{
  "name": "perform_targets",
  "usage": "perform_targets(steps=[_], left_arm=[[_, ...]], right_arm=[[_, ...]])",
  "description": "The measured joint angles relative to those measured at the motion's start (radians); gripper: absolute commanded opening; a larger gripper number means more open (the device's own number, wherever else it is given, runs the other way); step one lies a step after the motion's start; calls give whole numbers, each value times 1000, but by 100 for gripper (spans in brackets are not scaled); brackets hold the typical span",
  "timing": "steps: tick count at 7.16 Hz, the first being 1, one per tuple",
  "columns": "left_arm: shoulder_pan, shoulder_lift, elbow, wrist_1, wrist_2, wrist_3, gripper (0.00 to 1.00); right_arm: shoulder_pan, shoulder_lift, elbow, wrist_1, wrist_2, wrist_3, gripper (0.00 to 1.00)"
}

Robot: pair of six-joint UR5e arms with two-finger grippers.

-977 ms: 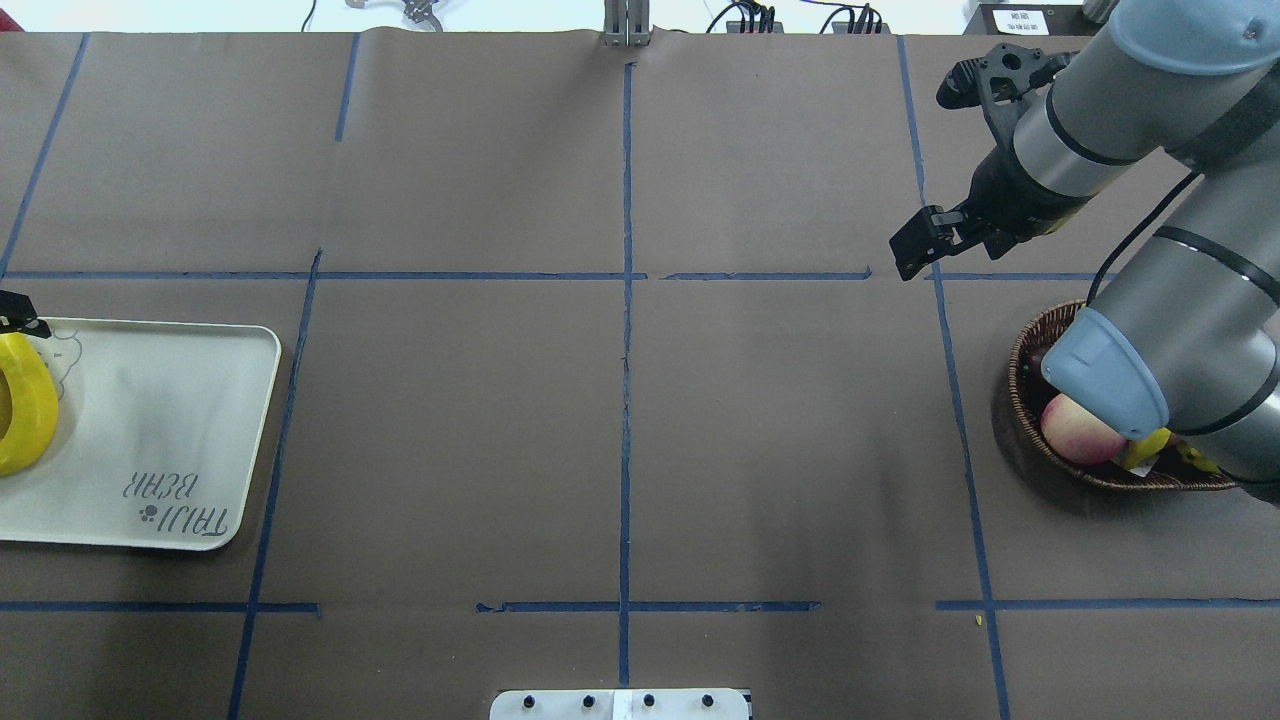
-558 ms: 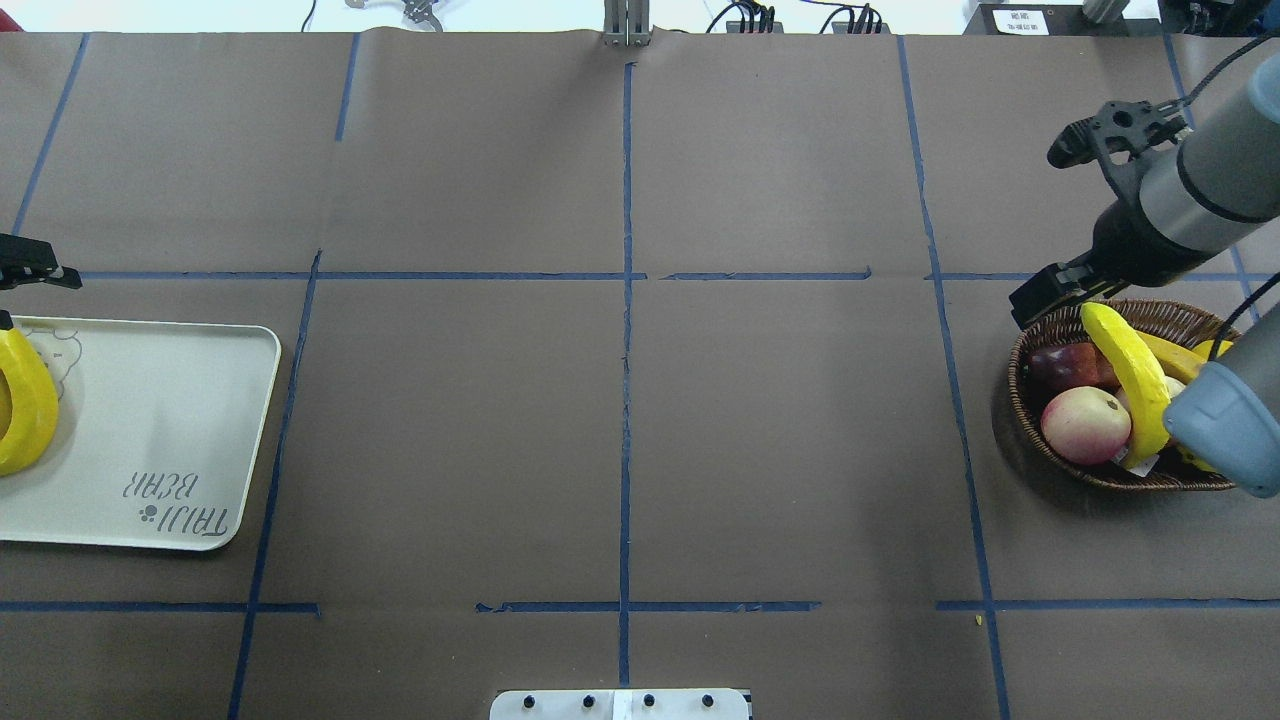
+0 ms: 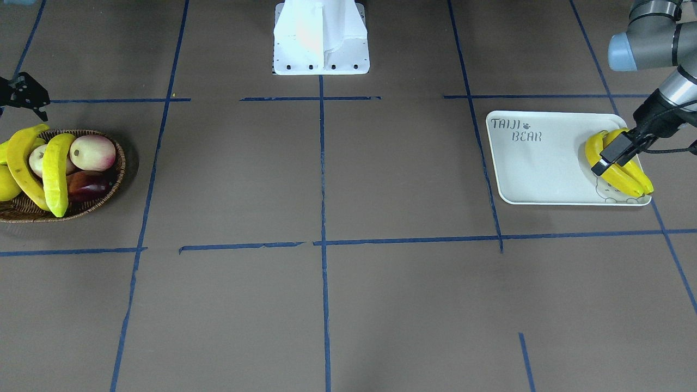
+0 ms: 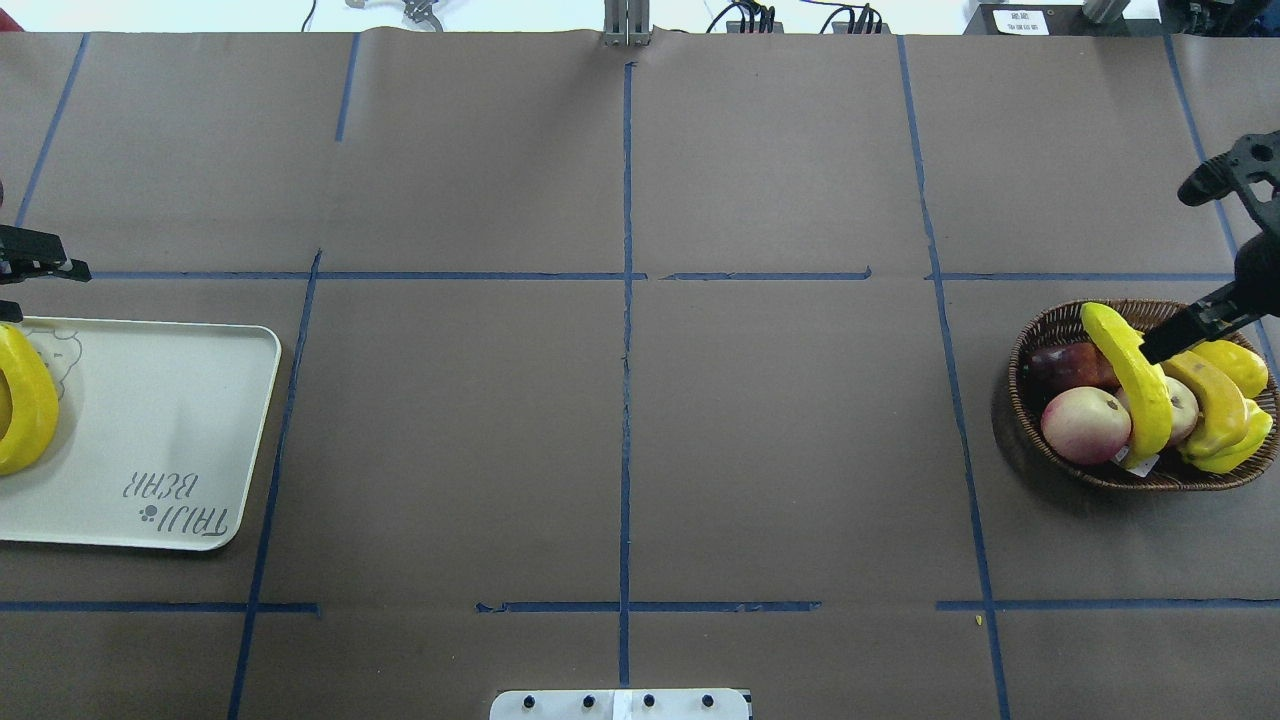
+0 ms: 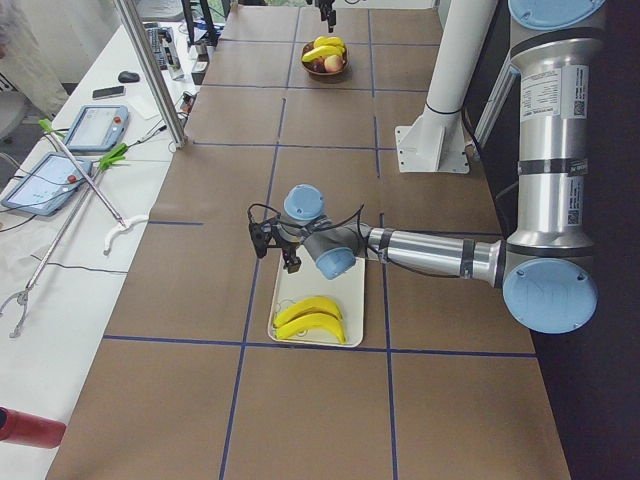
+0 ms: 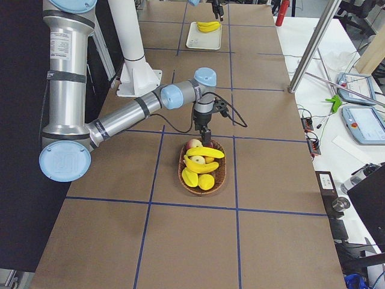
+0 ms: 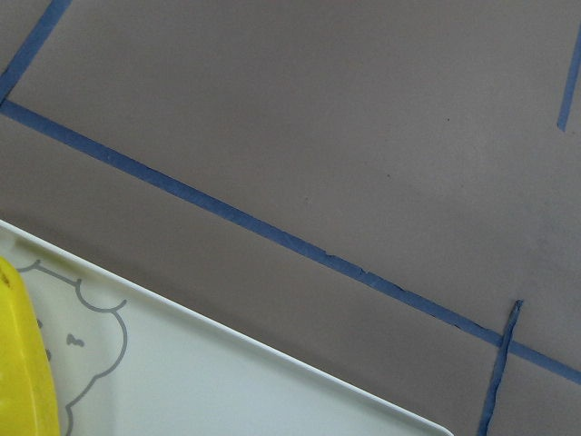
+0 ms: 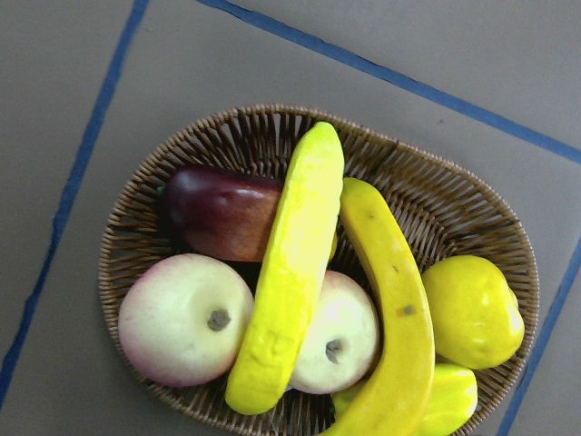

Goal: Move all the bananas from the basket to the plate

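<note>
Two bananas (image 8: 290,272) (image 8: 390,318) lie across the fruit in the wicker basket (image 8: 136,236), seen also as bananas (image 4: 1130,380) in the basket (image 4: 1030,340) at the overhead view's right. My right gripper (image 4: 1165,340) hovers above the basket's far side, open with nothing in it; its fingers do not show in the right wrist view. Two more bananas (image 3: 621,171) lie side by side at the bear end of the plate (image 3: 539,169). My left gripper (image 3: 612,158) hangs open just above them, holding nothing.
The basket also holds two pink-cream apples (image 8: 182,318), a dark red fruit (image 8: 222,209) and yellow pear-shaped fruit (image 8: 472,309). The robot's white base (image 3: 321,43) stands at mid table. Blue tape lines cross the brown table. A metal post (image 5: 150,70) and benches stand along the table's long side across from the base.
My right arm has swung right, uncovering the basket, and its gripper has gone from the table left of the basket to above it. My left gripper has lifted off the plate's bananas.
</note>
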Motion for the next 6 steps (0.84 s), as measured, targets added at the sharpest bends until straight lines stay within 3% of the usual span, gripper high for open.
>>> perform_targets(steps=[3,6], left_arm=[[1,3,-3,-2,-2,-2,100],[3,4,-4,-5,-3,-2,100]], right_arm=[[1,-9,-72,1,-35,161,76],[-24,-9,-110,1,-56,299,75]])
